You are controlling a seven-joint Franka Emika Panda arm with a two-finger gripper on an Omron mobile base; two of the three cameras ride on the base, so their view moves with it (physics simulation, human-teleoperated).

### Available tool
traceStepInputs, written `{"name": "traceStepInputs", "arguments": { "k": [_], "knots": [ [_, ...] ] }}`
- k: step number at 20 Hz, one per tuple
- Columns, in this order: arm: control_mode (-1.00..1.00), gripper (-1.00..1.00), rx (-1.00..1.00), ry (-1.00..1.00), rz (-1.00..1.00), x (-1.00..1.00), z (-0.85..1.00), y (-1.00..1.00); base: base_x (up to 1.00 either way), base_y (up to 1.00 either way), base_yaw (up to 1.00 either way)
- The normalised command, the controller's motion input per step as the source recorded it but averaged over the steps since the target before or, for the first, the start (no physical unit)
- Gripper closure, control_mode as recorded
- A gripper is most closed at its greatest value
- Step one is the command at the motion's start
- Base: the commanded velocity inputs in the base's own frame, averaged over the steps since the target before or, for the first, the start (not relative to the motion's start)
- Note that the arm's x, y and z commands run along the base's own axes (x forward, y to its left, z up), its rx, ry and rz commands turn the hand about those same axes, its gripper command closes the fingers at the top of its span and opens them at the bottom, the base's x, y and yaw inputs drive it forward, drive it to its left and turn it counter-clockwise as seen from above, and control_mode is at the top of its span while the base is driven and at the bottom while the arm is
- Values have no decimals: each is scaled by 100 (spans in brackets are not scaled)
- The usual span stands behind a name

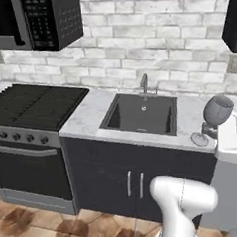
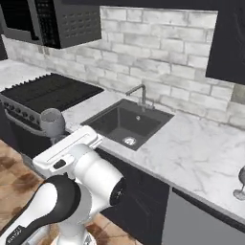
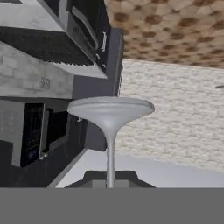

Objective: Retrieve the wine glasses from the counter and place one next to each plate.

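Observation:
My gripper (image 1: 211, 130) is shut on the thin stem of a clear, grey-tinted wine glass (image 1: 218, 110), held tilted in the air in front of the counter (image 1: 85, 117). In the right base view its bowl (image 2: 51, 122) shows just above my white hand. The hand view looks along the stem (image 3: 110, 157) to the round foot (image 3: 110, 109), with the gripper (image 3: 110, 181) closed around the stem. A second wine glass (image 2: 240, 184) stands on the marble counter (image 2: 191, 153) at the far right edge. Each plate is out of view.
A dark built-in sink (image 1: 140, 114) with a faucet (image 1: 144, 83) sits mid-counter. A black stove (image 1: 30, 106) is at the left, with a microwave (image 1: 40, 21) above it. Black cabinets (image 1: 119, 180) run below, over a brown tiled floor.

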Motion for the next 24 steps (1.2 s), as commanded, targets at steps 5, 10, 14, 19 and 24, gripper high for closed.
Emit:
{"name": "traceStepInputs", "arguments": {
  "k": [5,10,14,19,24],
  "knots": [
    [100,100,0,0,0,0,0,0,-1,0,100],
    [100,100,0,0,0,0,0,0,0,0,100],
    [100,100,0,0,0,0,0,0,0,0,100],
    [100,100,0,0,0,0,0,0,0,0,100],
    [100,100,0,0,0,0,0,0,5,0,100]
  ]
}}
